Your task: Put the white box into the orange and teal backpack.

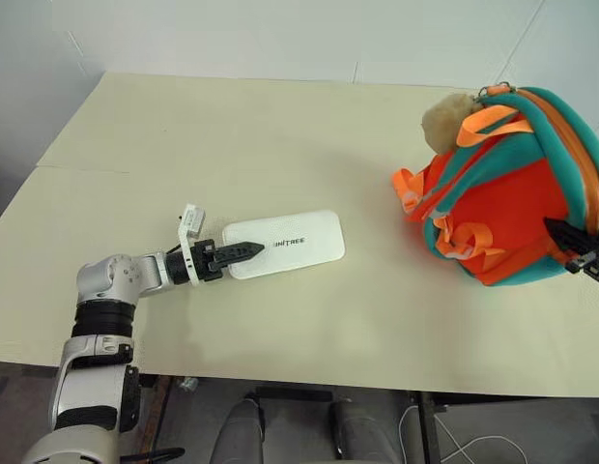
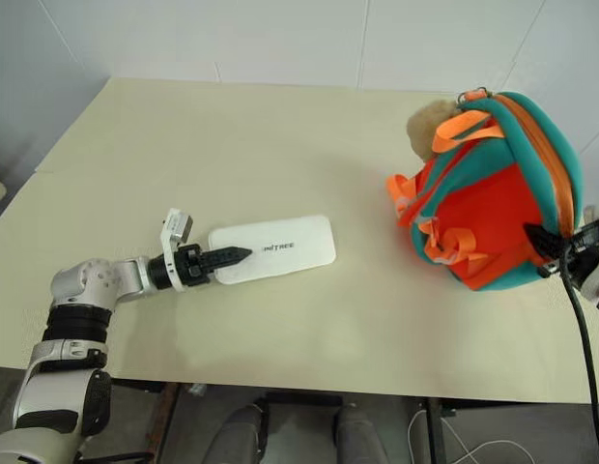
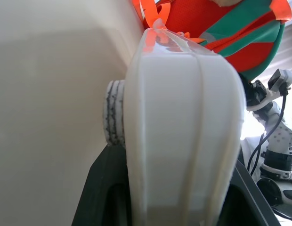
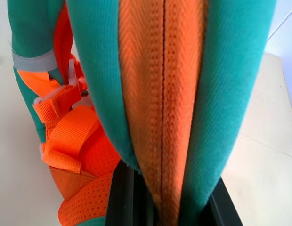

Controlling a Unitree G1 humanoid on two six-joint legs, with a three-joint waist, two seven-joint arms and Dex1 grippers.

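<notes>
Starting on the left: the left gripper [image 1: 243,252] is clamped on the near end of the white box [image 1: 290,243], one black finger lying across the top of it. In the left wrist view you can see the box [image 3: 183,136] wedged right between the two fingers, so it's a proper hold on the short edge. The box itself is held flat just above the beige table [image 1: 280,135], lettering up, roughly over the middle of the tabletop and well apart from the bag.

Over on the right sits the orange and teal backpack [image 1: 512,193], standing up near the table's right edge with its orange straps [image 1: 449,237] dangling on the side facing the box and a beige plush toy [image 1: 446,121] poking out at the top.

The right gripper [image 1: 575,242] is at the backpack's right side. From its wrist view, the fingers are pinched onto the teal-edged orange seam strip [image 4: 162,94] of the bag, so it's gripping the backpack.
</notes>
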